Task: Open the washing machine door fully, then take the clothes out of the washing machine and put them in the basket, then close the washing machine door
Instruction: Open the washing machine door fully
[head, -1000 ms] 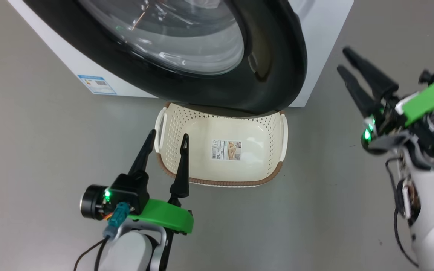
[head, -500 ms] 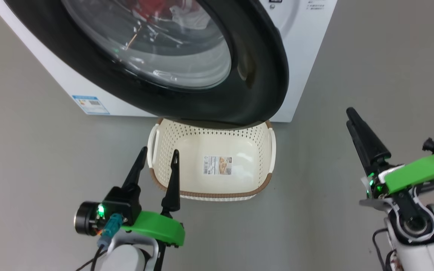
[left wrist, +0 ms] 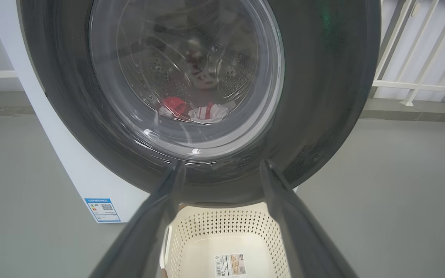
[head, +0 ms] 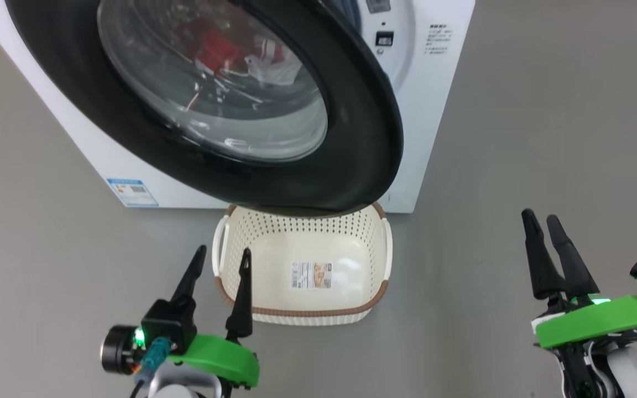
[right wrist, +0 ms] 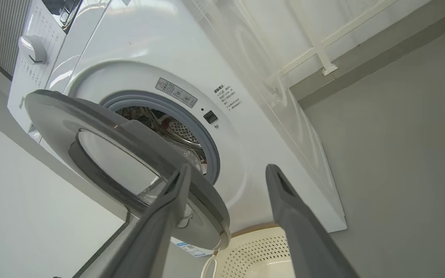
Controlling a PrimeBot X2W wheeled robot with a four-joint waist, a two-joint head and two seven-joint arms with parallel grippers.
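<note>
The washing machine (head: 440,83) stands at the top of the head view, its door (head: 363,127) swung partly out over the basket's far rim. Red and white clothes (head: 222,47) lie in the drum, seen through the glass. The empty cream basket (head: 263,265) sits on the floor below the door. My left gripper (head: 224,250) is open at the basket's near left corner, holding nothing. At the lower right, well clear of the door, my right gripper (head: 539,215) is open and empty. The right wrist view shows the door (right wrist: 203,200) ajar before the grey-blue ring (right wrist: 207,135).
Grey floor (head: 517,138) spreads to the right of the machine and around the basket. A white railing (left wrist: 419,83) runs behind the machine. A blue label sticker (head: 132,192) marks the machine's lower left front.
The head camera has tilted, sliding the whole picture down. My right gripper has drawn back from beside the door's edge to the lower right. The left gripper stays by the basket.
</note>
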